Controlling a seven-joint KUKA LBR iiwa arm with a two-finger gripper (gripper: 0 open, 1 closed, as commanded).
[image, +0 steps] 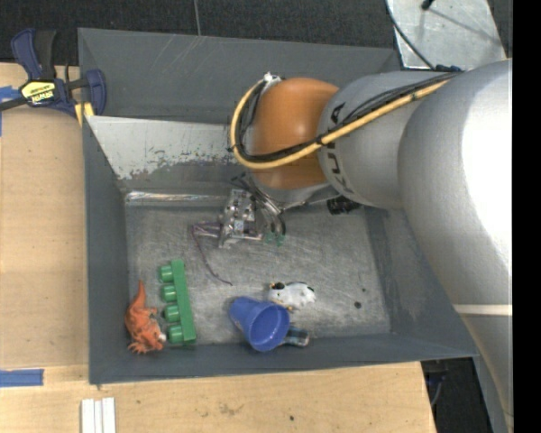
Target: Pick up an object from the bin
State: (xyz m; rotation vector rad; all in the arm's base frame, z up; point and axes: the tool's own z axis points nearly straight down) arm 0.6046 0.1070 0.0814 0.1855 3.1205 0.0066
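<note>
The gripper [241, 225] hangs at a small greyish-purple toy with a thin tail on the floor of the bin [338, 255] mid-frame, spread or pressed together I cannot tell, apparently not yet committed to the blue cup [263, 325] lower down.

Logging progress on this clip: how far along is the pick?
Done: the gripper sits low over the bin floor near the back wall. In hand: no grasp I can confirm. Left: grasp and lift; green block, orange toy, blue cup and white toy all lie at the front.
</note>
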